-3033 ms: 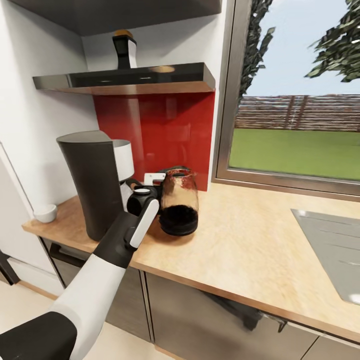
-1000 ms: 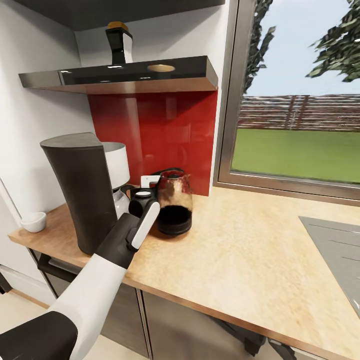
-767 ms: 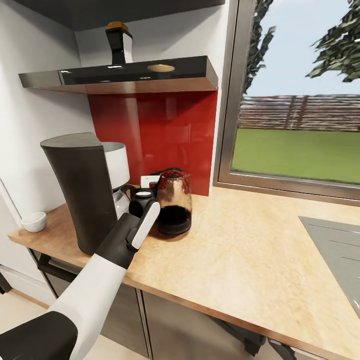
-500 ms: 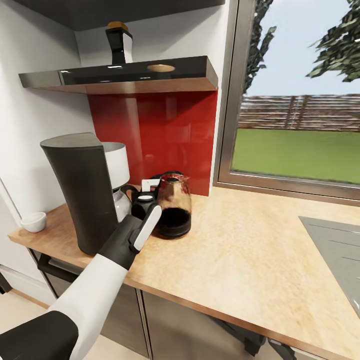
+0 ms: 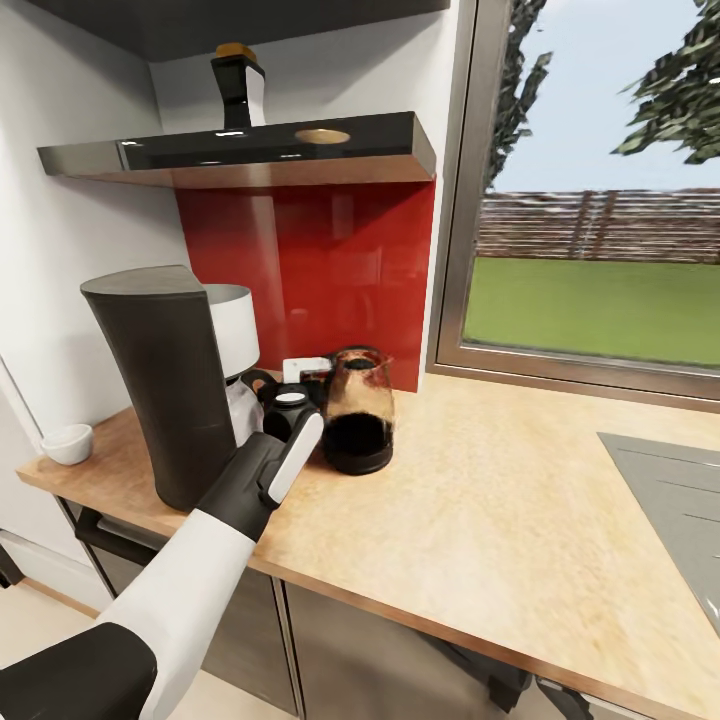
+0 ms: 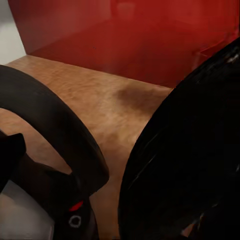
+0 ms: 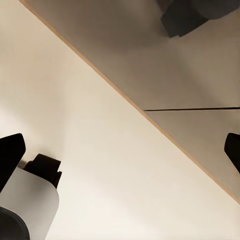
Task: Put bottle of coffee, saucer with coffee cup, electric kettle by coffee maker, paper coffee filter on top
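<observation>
The electric kettle [image 5: 358, 412] had slid slightly toward the window along the kitchen countertop [image 5: 500, 500], beside the coffee maker [image 5: 165, 380]. The left gripper [image 5: 292, 405], arm outstretched, reached its handle; grip state unclear.

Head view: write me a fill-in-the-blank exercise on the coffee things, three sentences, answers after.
1. The bottle of coffee stands on the kitchen ____.
2. The electric kettle sits on the kitchen countertop in front of the ____ backsplash.
3. The tallest thing on the countertop is the ____, a dark column.

Missing words: shelf; red; coffee maker
</observation>
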Robot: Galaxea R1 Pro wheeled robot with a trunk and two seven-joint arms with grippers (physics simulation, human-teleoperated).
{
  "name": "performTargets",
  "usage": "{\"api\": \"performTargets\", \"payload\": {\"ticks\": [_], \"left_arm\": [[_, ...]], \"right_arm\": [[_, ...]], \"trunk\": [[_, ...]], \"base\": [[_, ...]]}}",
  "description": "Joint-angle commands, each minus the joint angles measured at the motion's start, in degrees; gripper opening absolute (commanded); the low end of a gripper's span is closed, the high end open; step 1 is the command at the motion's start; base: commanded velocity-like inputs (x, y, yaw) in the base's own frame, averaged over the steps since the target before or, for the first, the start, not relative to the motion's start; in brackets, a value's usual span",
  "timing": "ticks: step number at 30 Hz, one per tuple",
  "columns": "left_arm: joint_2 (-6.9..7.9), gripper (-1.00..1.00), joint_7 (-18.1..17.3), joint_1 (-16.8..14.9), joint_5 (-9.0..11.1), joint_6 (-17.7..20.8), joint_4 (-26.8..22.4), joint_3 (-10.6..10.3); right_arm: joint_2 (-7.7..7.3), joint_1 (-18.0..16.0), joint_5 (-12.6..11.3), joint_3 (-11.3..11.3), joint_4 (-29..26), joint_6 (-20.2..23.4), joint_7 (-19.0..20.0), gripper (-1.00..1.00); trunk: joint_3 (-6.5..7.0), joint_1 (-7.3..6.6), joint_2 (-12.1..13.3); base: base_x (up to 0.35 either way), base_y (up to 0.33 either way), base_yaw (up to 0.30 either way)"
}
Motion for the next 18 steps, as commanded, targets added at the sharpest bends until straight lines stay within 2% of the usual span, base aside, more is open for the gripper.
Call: {"api": "performTargets", "payload": {"ticks": [1,10,18], "left_arm": [[0.00,1.00,0.51,-0.06,0.64,0.02,-0.04,-0.10],[0.00,1.00,0.48,-0.06,0.75,0.03,-0.05,-0.14],[0.00,1.00,0.46,-0.06,0.85,0.03,0.04,-0.19]], "right_arm": [[-0.02,0.00,0.49,-0.17,0.02,-0.15,0.03,1.00],[-0.02,-0.01,0.49,-0.17,0.02,-0.15,0.03,1.00],[0.00,0.00,0.49,-0.17,0.02,-0.15,0.05,1.00]], "trunk": [[-0.06,0.00,-0.03],[-0.06,0.00,-0.03],[-0.06,0.00,-0.03]], "base": [[0.000,0.000,0.000],[-0.012,0.000,0.000],[-0.305,0.000,0.000]]}}
